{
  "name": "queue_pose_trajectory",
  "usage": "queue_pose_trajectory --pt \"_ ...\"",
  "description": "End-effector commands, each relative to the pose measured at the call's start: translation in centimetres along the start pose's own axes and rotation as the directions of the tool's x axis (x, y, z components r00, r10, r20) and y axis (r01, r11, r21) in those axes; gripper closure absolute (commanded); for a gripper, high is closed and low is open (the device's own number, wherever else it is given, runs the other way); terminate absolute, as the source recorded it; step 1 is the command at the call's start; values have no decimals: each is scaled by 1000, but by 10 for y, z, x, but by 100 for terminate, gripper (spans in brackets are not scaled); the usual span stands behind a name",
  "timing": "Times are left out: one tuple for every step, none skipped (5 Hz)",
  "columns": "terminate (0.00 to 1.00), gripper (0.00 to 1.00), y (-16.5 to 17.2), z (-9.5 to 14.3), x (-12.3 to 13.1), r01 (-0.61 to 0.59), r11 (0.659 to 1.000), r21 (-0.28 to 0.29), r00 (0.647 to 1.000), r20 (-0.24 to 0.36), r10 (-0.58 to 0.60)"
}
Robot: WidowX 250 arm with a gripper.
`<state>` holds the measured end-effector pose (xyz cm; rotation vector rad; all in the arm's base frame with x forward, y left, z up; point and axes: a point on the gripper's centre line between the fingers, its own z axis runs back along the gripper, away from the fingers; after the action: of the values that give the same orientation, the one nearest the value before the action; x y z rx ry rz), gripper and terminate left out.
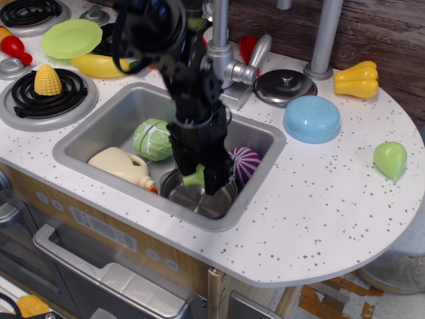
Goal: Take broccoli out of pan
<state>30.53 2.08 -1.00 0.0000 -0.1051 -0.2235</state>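
oven front point(99, 279): nearest the camera, below the table edge, down-left of the jaws.
table point(319, 212): white speckled top, rounded at the right, sink cut into it.
pan point(199, 197): shiny steel pot at the near end of the sink, directly under the jaws; its floor shows bare.
jaws point(198, 178): pointing down, closed on the broccoli, fingertips at about pan-rim level.
broccoli point(195, 176): light green, clamped between the jaws, held above the pan floor; can't tell whether it clears the rim completely.
detergent bottle point(123, 166): cream, lying on its side in the sink left of the jaws, orange cap toward the pan.
purple cabbage point(243, 164): purple-and-white striped, in the sink just right of the jaws, beside the pan.
green cabbage point(151, 139): green-and-white, in the sink left of and a bit behind the jaws.
sink point(86, 136): grey steel basin, holds the pan, the bottle and both cabbages.
pear point(390, 159): lime green, on the table far right of the jaws.
blue bowl point(311, 119): upside down on the table, right of and behind the jaws.
corn point(47, 80): yellow cob on a black burner, far left of the jaws.
steel lid point(285, 86): knobbed, flat on the table behind and right of the jaws, by the faucet.
faucet point(226, 56): grey, behind the jaws, partly hidden by the arm.
yellow squash point(357, 79): far right rear, near the wall.
green plate point(71, 38): far left rear, next to a yellow banana point(96, 65).
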Motion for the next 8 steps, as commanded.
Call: queue_pose_trajectory --pt "0 100 -27 68 22 -23 998 55 999 33 21" --pt "0 100 -59 84 31 -33 999 24 999 27 32" --pt "0 100 -84 82 37 -24 998 51 1000 22 23" --pt "0 100 -101 64 44 2 996 94 999 33 -5" --pt "0 100 -106 36 48 5 986 168 999 35 -11" --pt "0 100 -106 16 49 -10 981 196 1000 22 6" --pt "0 0 -112 27 49 -23 986 166 1000 21 20" --pt "0 0 -112 27 49 -23 986 166 1000 21 20"
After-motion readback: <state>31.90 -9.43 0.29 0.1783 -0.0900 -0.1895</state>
